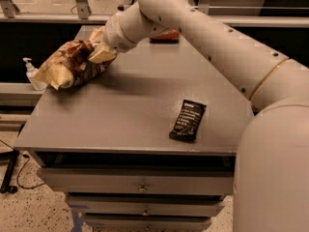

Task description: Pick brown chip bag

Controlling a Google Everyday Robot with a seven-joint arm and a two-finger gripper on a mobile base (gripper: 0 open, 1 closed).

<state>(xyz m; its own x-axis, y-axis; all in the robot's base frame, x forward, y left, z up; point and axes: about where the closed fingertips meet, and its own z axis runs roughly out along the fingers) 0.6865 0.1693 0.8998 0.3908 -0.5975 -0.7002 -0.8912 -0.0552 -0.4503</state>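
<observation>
The brown chip bag (67,65) is a large wrinkly glossy bag, dark brown with pale yellow ends, at the far left of the grey table (130,105). My gripper (100,52) reaches in from the right and is at the bag's right end, with its fingers closed on the crumpled foil. The bag's right end is tipped up toward the gripper and its left end hangs low near the table's left edge. The arm (203,28) crosses the view from the lower right.
A small flat black snack-bar wrapper (187,120) lies on the right front of the table. A red object (165,35) shows at the back, partly hidden by the arm. A pump bottle (32,74) stands left of the table. Drawers (140,186) are below.
</observation>
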